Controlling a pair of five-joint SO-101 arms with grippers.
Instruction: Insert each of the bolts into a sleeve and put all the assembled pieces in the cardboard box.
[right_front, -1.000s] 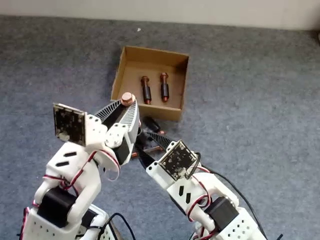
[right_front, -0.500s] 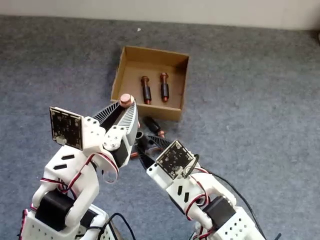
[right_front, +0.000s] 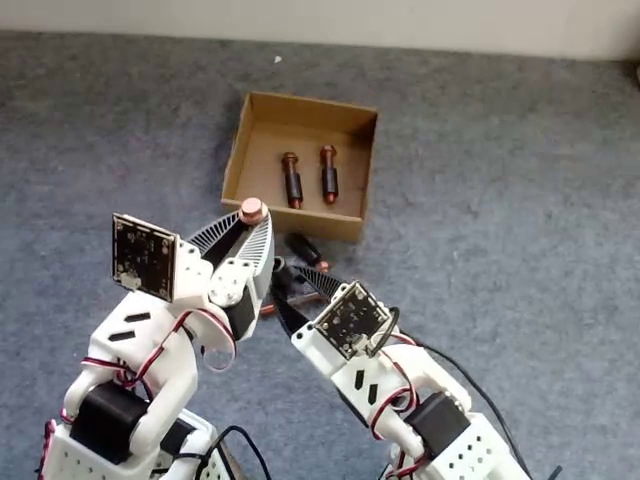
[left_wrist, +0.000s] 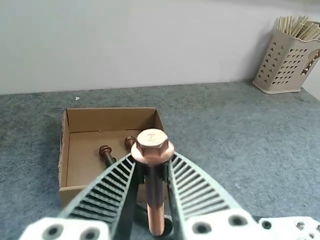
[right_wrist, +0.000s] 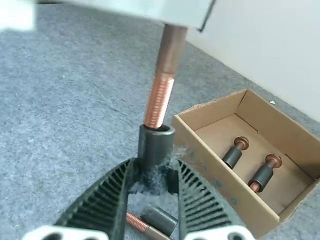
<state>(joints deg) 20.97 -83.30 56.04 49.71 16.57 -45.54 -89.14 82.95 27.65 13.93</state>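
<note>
Standing straight up in the left hand (left_wrist: 151, 167) is a copper-coloured metal bolt (left_wrist: 156, 200) with a six-sided head. The head is on top and the screw end points down. The two ribbed white fingers of the left hand are squeezed together on the bolt just under its head.

Right below it, the right hand (right_wrist: 154, 172) holds a short dark metal tube, the sleeve (right_wrist: 156, 142), standing up with its open end on top. Its ribbed black fingers are pressed on the low part of the sleeve, one on each side. The screw tip of the bolt sits at the open top of the sleeve, just touching it. Both hands are close together over the grey carpeted bench (right_front: 520, 200).

A little farther off is the brown square cardboard box (right_front: 310, 110), open on top. Two joined pieces lie side by side on its floor, one (right_front: 292, 180) on the left and one (right_front: 329, 175) on the right, each a copper bolt through a dark sleeve.

One more joined piece (right_front: 303, 247) lies on the bench just outside the near wall of the box, between the box and the hands.

That makes five bolts and five sleeves: three pairs joined, one pair held in the hands, one pair loose on the bench under them.
</note>
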